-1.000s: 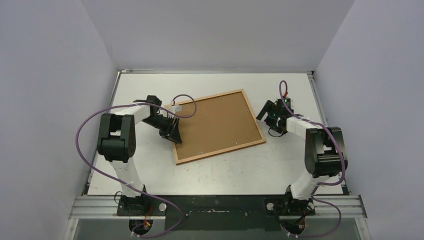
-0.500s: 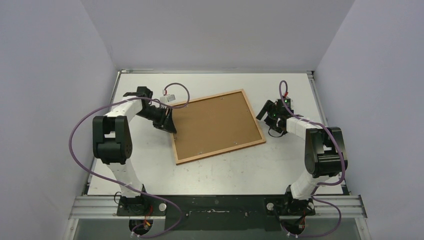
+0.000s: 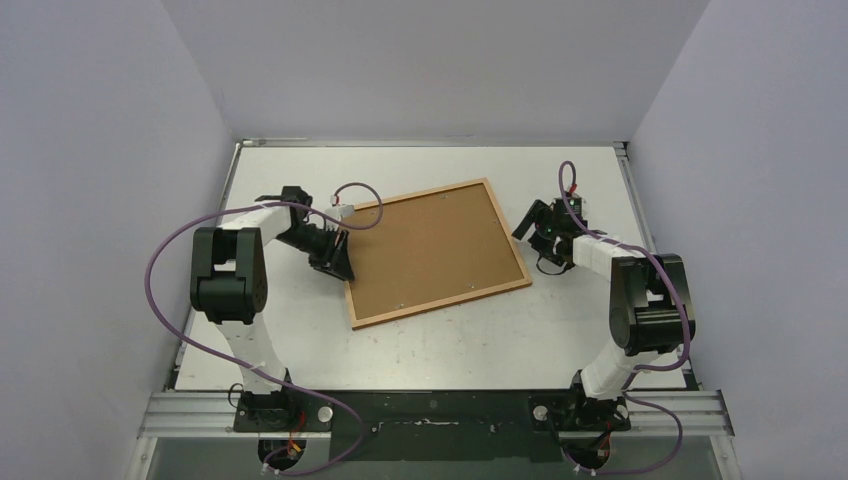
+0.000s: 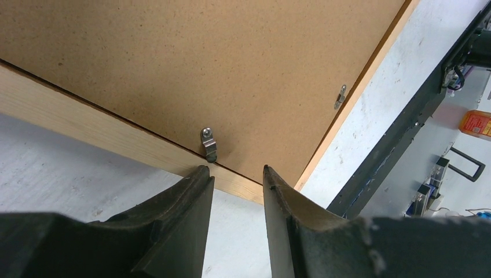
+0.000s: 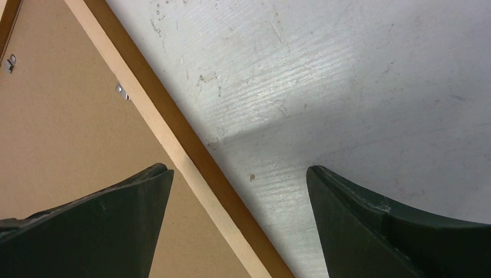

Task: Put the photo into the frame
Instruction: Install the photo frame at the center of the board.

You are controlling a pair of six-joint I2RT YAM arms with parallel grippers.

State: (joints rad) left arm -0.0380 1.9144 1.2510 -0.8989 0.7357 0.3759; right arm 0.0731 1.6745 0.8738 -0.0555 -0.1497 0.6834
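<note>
Since half a second ago the left arm has shifted slightly back toward the near side, keeping its left claw (image 3: 338, 262) to the left edge of the frame (image 3: 440, 303). The right arm has not shifted.

Left side: the left claw is released. Its jaws stand narrowly parted with nothing between them. In the left wrist view the left claw (image 4: 234, 171) has its tips at the pale wooden rail of the frame (image 4: 87, 123), in line with a small metal clip (image 4: 208, 142) that reaches from the rail onto the backing sheet (image 4: 202, 58). Contact between tips and rail cannot be confirmed. A second clip (image 4: 340, 97) sits on the adjoining rail.

Centre: the frame lies flat on the table (image 3: 450, 350), back side up and turned slightly askew. The brown backing sheet (image 3: 435, 245) fills it.

Right side: the right claw (image 3: 530, 222) is just beside the frame's right edge and released, its jaws spread wide and grasping nothing. In the right wrist view the right claw (image 5: 238, 169) straddles the rail of the frame (image 5: 182, 145), with one finger over the backing sheet and the other over the bare, scuffed table (image 5: 347, 87).
</note>
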